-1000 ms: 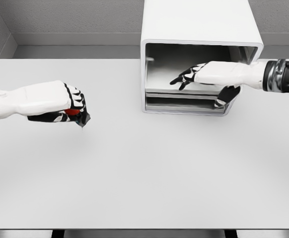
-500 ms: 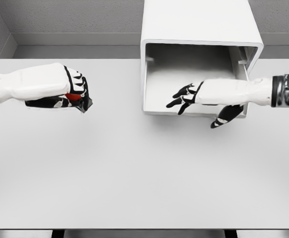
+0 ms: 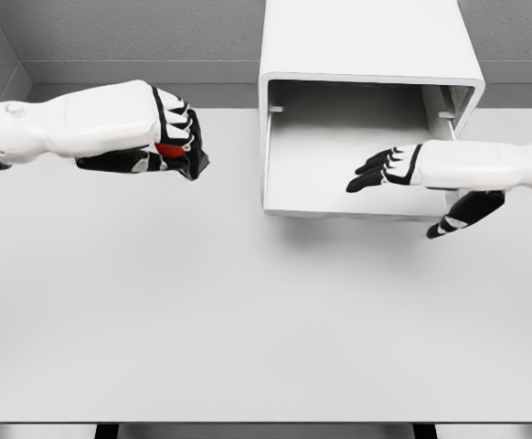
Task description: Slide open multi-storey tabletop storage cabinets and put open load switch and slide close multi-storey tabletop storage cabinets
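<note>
Curled tight, the black-tipped fingers [image 3: 176,123] of the left hand [image 3: 152,133] wrap a small dark object with a red part showing between them, the load switch [image 3: 169,150]. It sits in the upper left of the frame, held above the table [image 3: 248,320] and just left of the cabinet's front edge, not touching it. A pointed dark corner of the switch pokes out past the knuckles toward the cabinet. Most of the switch is hidden inside the fist, so its shape cannot be made out.

On the right, the right hand [image 3: 430,174] reaches in from the frame's right edge. Its fingers are stretched out straight and loosely spread, pointing left, with the thumb hanging down and apart; it holds nothing. The fingertips lie over the pale floor of the open compartment, though I cannot tell whether they touch it.

The storage cabinet [image 3: 371,41] stands at the top centre-right of the frame, a white rounded box with its front open toward the viewer. Inside, the wide tray-like drawer [image 3: 312,183] shows as a light grey surface reaching to the front lip, with small rail tabs on both inner walls.

No brand, label or writing can be read on the cabinet, the hands or the switch. The white table fills the rest of the frame, grey wall behind.
</note>
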### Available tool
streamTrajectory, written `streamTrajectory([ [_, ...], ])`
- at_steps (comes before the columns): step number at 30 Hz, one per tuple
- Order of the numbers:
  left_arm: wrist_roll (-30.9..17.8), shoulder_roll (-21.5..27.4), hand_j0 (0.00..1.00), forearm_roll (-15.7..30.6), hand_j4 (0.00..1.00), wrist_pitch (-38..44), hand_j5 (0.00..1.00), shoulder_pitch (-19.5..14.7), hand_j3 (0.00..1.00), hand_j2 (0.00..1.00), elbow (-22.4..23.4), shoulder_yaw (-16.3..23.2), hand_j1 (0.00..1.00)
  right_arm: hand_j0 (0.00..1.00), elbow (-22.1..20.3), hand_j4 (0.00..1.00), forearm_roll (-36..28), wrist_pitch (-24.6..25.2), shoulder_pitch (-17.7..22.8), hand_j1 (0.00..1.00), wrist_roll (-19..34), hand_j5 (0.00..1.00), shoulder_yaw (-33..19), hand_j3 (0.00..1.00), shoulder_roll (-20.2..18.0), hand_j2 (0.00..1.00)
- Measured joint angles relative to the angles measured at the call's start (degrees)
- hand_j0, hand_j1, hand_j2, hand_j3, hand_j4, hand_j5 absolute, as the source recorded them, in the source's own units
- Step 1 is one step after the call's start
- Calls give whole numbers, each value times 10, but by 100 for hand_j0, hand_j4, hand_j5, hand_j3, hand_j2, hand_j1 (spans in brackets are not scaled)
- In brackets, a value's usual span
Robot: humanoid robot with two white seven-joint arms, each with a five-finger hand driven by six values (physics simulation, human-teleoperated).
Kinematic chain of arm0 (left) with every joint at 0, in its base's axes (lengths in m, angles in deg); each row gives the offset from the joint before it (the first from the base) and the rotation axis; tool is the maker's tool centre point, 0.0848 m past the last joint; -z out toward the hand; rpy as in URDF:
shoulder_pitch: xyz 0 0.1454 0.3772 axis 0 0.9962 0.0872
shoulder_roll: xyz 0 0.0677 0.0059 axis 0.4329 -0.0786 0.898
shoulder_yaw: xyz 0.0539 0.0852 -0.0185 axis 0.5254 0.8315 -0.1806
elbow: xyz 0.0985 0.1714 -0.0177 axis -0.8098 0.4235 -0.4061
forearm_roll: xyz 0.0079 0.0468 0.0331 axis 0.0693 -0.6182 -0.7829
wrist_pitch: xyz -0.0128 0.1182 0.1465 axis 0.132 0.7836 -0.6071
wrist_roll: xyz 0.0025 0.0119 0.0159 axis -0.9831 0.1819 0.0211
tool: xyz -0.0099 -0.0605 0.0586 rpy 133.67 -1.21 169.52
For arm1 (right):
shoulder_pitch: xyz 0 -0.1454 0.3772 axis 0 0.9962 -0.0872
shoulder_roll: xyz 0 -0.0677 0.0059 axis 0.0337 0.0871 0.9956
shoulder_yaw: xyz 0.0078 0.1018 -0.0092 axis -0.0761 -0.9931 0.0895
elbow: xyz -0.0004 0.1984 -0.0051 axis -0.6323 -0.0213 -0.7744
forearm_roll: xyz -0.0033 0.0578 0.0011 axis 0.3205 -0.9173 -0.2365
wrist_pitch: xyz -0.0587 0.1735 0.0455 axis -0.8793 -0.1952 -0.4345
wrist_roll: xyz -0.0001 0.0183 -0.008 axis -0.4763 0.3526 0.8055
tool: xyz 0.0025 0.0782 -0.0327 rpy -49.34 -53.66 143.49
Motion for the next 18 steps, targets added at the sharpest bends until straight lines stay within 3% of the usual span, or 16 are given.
streamTrajectory([
  [4, 0, -52, 40, -4, 40, 0, 40, -40, 40, 40, 0, 24, 40, 100, 0, 100, -33, 0, 3, 100, 0, 100, 0, 100, -12, 100],
  [8, 0, -107, 40, -24, 40, -1, 40, -41, 40, 40, 0, 45, 40, 100, 0, 100, -41, 0, 5, 100, 0, 100, 0, 100, -18, 100],
  [13, -7, -169, 40, -61, 40, 0, 40, -50, 40, 40, 4, 51, 40, 100, 3, 100, -46, -1, 4, 100, 0, 100, -20, 100, -66, 100],
  [18, -32, -240, 40, -111, 40, -1, 40, -63, 40, 40, 59, 52, 40, 100, 5, 100, -46, 0, 6, 100, 0, 100, -33, 100, -96, 100],
])
